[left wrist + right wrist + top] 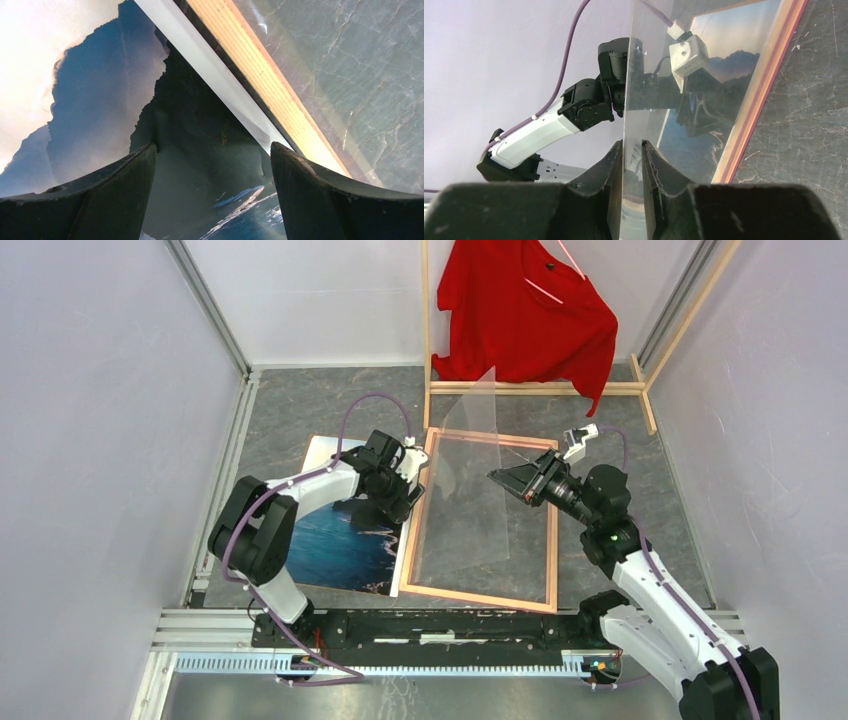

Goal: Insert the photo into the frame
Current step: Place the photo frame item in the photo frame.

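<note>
The photo (335, 540), a seascape print lying face up, is on the grey table left of the frame (478, 597). The frame lies flat at the centre with its light wood side showing. My left gripper (403, 503) is open just above the photo's (100, 100) right edge, beside the frame's left rail (260, 75), with nothing between its fingers. My right gripper (503, 480) is shut on a clear sheet (480, 440), which stands tilted up over the frame. In the right wrist view the sheet (649, 75) runs between the closed-in fingers of that gripper (632, 145).
A tall wooden rack (427, 330) with a red shirt (530, 310) stands at the back, just beyond the frame's far edge. White walls close in on both sides. A metal rail (400, 655) runs along the near edge by the arm bases.
</note>
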Motion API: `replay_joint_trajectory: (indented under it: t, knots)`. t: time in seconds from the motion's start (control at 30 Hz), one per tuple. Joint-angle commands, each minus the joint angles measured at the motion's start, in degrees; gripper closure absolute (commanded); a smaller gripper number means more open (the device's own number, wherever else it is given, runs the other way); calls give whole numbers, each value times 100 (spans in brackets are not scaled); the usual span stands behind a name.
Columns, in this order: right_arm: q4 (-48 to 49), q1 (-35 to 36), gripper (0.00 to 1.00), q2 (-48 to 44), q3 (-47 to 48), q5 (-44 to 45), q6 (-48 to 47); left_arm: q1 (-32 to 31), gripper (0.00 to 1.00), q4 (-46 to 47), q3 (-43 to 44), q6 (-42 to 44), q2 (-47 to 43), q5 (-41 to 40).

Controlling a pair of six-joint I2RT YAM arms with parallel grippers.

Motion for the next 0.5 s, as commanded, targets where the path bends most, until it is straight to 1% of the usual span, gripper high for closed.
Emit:
replay_joint_trajectory:
  t: [0.0, 0.2, 0.47]
  knots:
    - [-24, 125, 78, 41, -79, 254, 108, -15, 11, 184, -39, -220, -176, 248]
    - [-83, 215, 82, 18, -130, 525, 392, -15, 11, 173, -61, -187, -130, 274]
    - [-384, 269, 82, -28, -39, 779, 368, -15, 11, 168, -91, -167, -195, 318]
